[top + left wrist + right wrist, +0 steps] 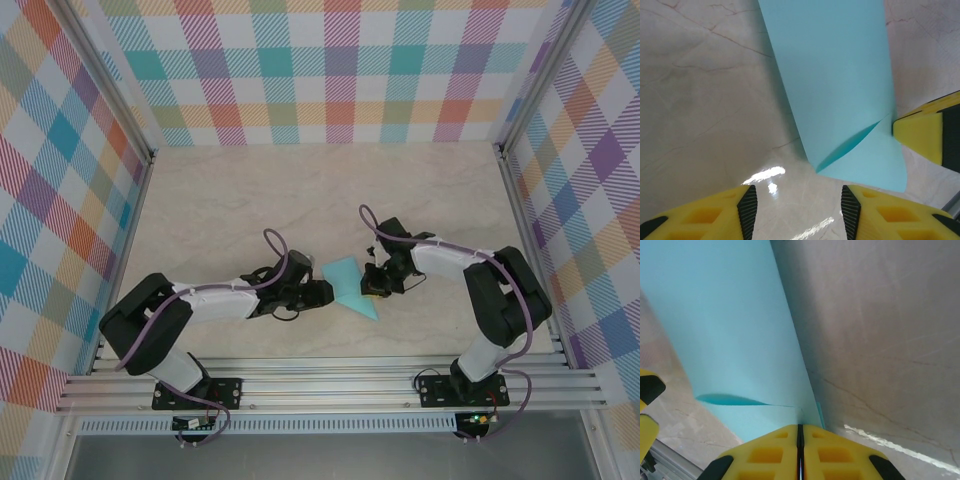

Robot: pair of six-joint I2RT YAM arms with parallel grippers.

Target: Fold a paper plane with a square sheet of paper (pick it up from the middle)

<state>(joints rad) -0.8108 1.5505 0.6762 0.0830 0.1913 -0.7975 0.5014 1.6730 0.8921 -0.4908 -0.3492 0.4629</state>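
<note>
My right fingers [800, 436] are clenched on an edge of the square sheet of paper [350, 284], thin smooth cyan, partly folded and curling up at mid-bench. My left fingers [320, 292] stand released just beside it. The bench [230, 200] is glossy, pale and marble-veined, with plaid walls [340, 70] around it.

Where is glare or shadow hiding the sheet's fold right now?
Left wrist: glare patches on the table, clear of the sheet; fold pocket shadowed. Right wrist: glare streak on the table at lower right, flap gap dark. Top external: even light, sheet tiny.
</note>
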